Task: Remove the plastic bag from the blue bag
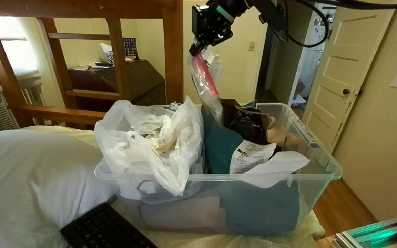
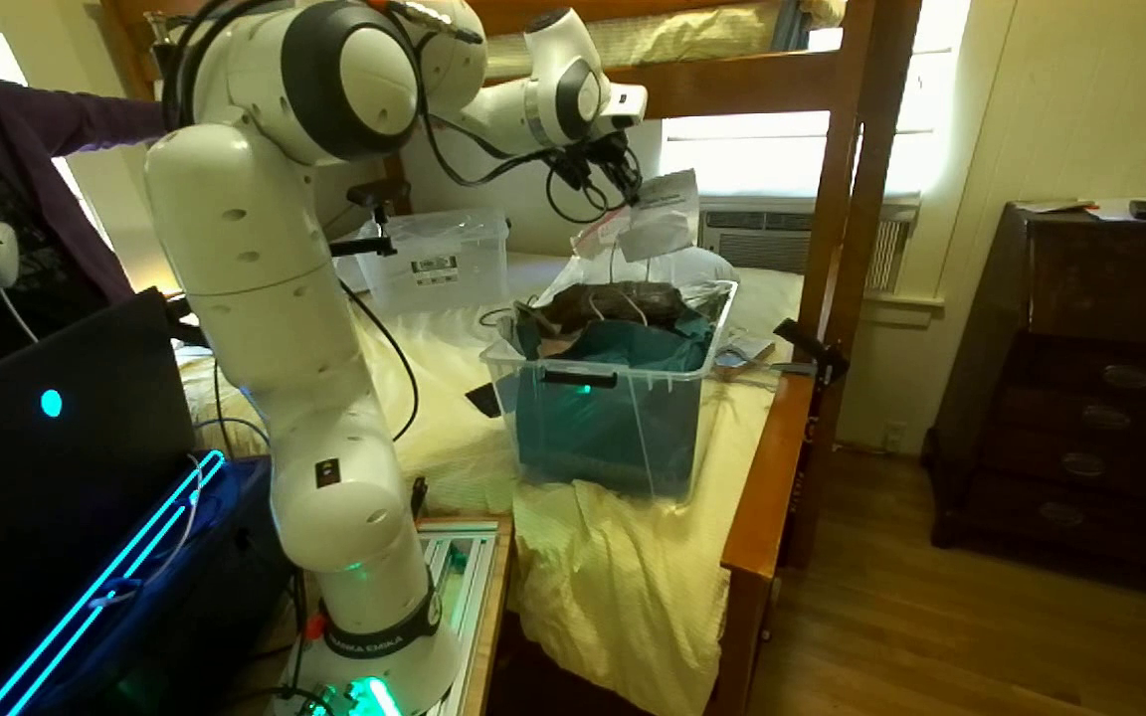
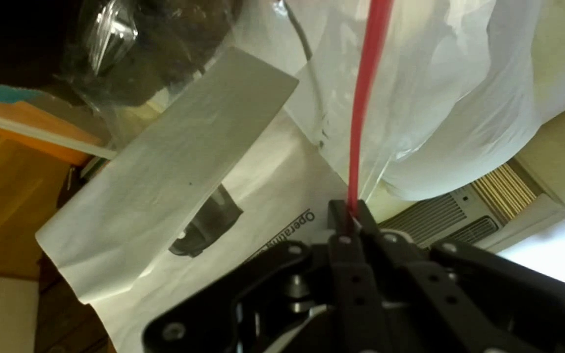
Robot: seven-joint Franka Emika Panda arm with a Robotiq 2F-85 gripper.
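The plastic bag (image 1: pixel 203 77) is clear with a red strip along its top. It hangs from my gripper (image 1: pixel 195 50) over the bin, and its lower end overlaps the blue bag's far edge; I cannot tell whether it is inside. The blue bag (image 1: pixel 221 146) is teal and stands in the bin; it also shows in an exterior view (image 2: pixel 603 438). In the wrist view my gripper (image 3: pixel 352 208) is shut on the plastic bag's red strip (image 3: pixel 365 88). A white printed sheet (image 3: pixel 282 171) hangs beside the strip; it also shows in an exterior view (image 2: pixel 663 214).
The clear bin (image 1: pixel 322 168) stands on the bed. It also holds a white plastic bag (image 1: pixel 150 151), brown paper (image 1: pixel 277 132) and a receipt (image 1: pixel 252 156). A keyboard (image 1: pixel 105 227) lies in front. A second clear bin (image 2: pixel 434 264) and a wooden bed post (image 2: pixel 837 199) are nearby.
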